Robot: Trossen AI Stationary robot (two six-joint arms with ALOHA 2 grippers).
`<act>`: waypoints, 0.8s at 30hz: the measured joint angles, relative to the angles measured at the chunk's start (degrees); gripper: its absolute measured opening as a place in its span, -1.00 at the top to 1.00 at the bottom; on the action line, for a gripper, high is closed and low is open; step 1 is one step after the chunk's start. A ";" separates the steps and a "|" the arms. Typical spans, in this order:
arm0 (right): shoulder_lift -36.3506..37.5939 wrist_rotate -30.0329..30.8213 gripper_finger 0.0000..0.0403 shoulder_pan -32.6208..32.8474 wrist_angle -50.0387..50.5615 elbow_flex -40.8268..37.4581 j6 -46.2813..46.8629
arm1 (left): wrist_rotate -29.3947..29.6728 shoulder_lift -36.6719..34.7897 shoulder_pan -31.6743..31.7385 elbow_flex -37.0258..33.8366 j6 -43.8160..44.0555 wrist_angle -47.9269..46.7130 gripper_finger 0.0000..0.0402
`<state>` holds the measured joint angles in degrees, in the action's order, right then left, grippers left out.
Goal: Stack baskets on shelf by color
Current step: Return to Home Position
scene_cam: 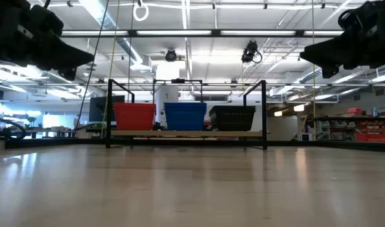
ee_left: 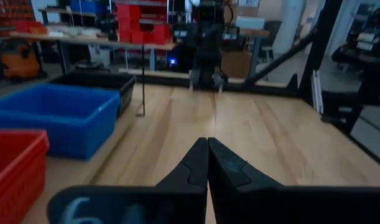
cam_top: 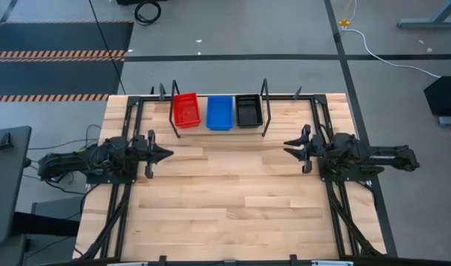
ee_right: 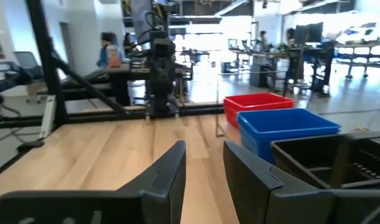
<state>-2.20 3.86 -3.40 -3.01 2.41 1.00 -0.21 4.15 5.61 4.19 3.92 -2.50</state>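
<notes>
A red basket (cam_top: 185,109), a blue basket (cam_top: 219,112) and a black basket (cam_top: 249,111) stand side by side on the shelf (cam_top: 218,131), a wooden board with black wire uprights at the table's far edge. The low view shows them in a row, red basket (scene_cam: 134,116), blue basket (scene_cam: 185,116), black basket (scene_cam: 232,118). My left gripper (cam_top: 166,154) is shut and empty at the table's left, pointing level toward the right; its closed fingers (ee_left: 208,163) show in its wrist view. My right gripper (cam_top: 288,146) stands open and empty at the table's right, pointing level toward the left, right gripper (ee_right: 205,163).
Black metal arm frames (cam_top: 129,118) run along both sides of the table. Bare wooden tabletop (cam_top: 232,192) lies between the two grippers and toward the near edge. Beyond the table, the wrist views show a workshop with benches and a person far off (ee_right: 107,50).
</notes>
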 joint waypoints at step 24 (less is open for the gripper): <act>1.75 -1.91 0.43 0.00 1.38 -2.05 -1.20 | -0.80 -3.49 -1.58 -3.69 2.53 4.26 0.93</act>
<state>-0.45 1.95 -3.40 -1.63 0.36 -0.19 -1.00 0.67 4.02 0.49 6.45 1.76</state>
